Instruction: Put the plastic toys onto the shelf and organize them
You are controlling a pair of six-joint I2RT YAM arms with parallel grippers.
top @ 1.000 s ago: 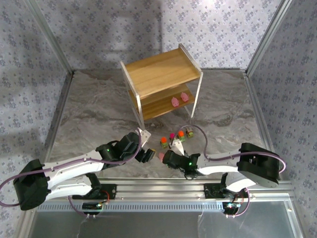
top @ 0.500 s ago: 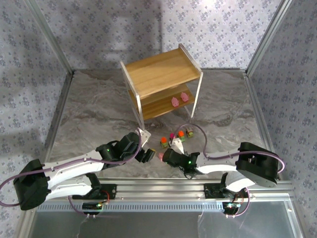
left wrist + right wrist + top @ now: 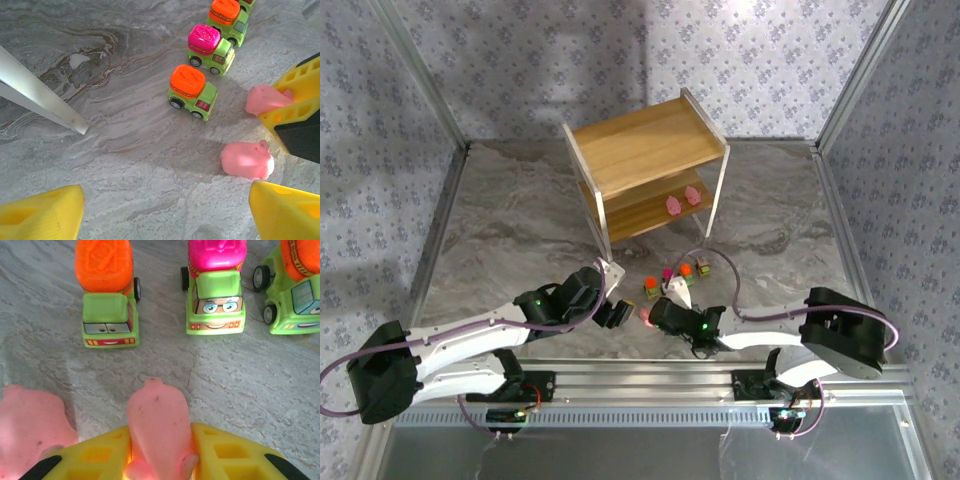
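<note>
The right gripper (image 3: 160,452) is closed on a pink pig figure (image 3: 157,422). Its yellow fingers (image 3: 95,455) press both flanks, and the figure's head end is between them. A second pink pig (image 3: 30,425) lies just beside it on the bench (image 3: 250,390), cut off by the frame's left edge. Ahead stand an orange-topped truck (image 3: 106,300), a magenta-topped truck (image 3: 216,290) and a third truck (image 3: 295,290), which is cropped at the right. The left gripper (image 3: 162,212) hangs near the toys with its fingers spread wide. On the shelf (image 3: 650,150), two pink figures (image 3: 673,204) rest on the lower tier, too small to make out in detail.
</note>
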